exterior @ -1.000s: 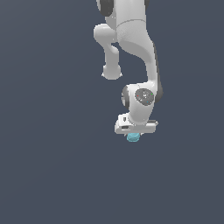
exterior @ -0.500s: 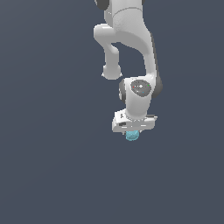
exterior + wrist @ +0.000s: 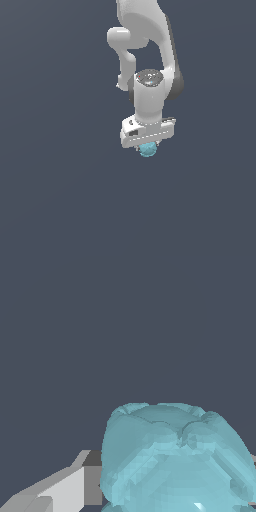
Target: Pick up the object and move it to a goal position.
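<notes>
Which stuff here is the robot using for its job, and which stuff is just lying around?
For the job:
- teal ball
- tool, closed around the teal ball

Just lying around:
- nothing else shows, only the plain dark grey background

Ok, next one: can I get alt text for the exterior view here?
A white robot arm reaches down over a plain dark grey-blue background, with a small teal ball tucked just under its pincer. Most of the ball shows below the pincer's body, with a fingertip visible on each side of it. Nothing else shows in the view.
</notes>
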Robot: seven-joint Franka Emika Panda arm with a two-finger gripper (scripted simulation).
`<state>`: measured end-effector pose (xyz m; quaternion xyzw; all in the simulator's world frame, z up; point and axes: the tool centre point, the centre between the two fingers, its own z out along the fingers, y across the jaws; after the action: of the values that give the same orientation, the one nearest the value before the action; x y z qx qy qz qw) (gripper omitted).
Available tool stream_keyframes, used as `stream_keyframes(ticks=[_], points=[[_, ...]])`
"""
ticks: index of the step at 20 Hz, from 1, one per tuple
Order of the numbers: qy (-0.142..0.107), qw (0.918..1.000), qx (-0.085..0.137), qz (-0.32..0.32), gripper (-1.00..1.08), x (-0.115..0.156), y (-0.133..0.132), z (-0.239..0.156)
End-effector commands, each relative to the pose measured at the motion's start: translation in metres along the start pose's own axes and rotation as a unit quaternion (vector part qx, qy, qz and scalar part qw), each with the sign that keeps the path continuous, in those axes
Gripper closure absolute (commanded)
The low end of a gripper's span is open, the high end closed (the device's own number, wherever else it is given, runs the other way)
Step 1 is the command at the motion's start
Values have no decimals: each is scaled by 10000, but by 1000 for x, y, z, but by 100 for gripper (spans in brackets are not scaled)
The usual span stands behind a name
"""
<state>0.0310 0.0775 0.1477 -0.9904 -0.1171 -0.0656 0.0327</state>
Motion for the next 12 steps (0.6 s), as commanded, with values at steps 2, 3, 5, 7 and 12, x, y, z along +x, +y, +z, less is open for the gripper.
stream_keyframes(ticks=[2,3,5,7,12], points=[[151,9995,74,-269,108,5,9,-25],[192,9992,96,-342,108,7,11,-32],[273,9984,139,-485,108,10,16,-45],[353,9972,181,-626,108,12,21,-58],[550,9933,288,-972,108,19,32,-90]])
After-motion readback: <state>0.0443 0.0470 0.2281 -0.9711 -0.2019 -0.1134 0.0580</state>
